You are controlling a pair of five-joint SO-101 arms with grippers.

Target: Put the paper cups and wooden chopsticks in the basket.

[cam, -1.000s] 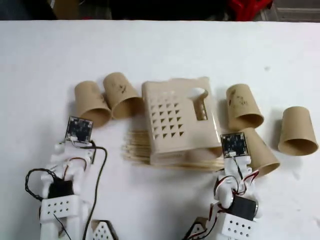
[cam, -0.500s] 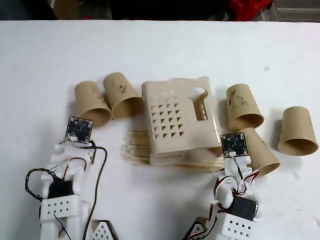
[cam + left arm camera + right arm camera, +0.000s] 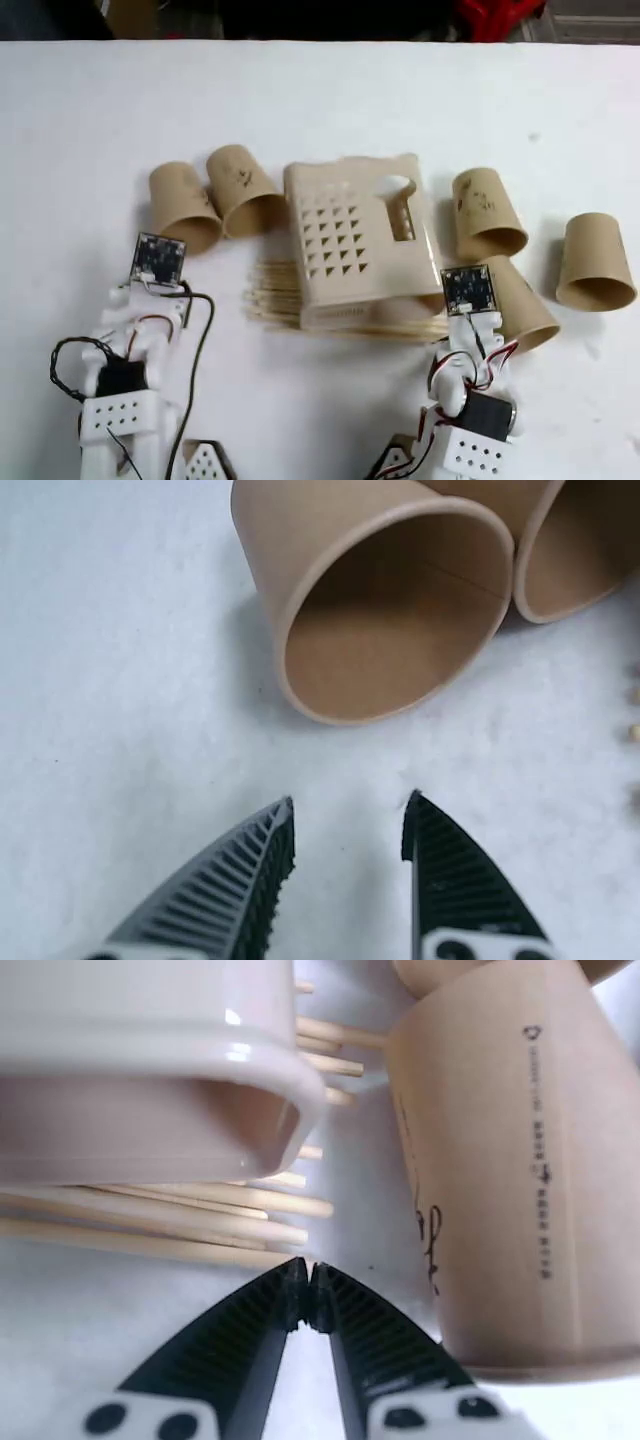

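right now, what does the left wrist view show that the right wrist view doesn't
Left wrist view: the left end effector is open over bare table, facing the open mouth of a paper cup on its side, with a second cup against it.

Right wrist view: the right end effector is shut, its tips near the wooden chopsticks lying beneath the rim of the basket, with a printed cup alongside.

Both: the white table and brown paper cups lying on it.

Bright even light from above, white table [image 3: 320, 90] glowing, soft small shadow beside the brown paper cup [image 3: 380, 600], shiny spot on the cream plastic basket [image 3: 150, 1030]
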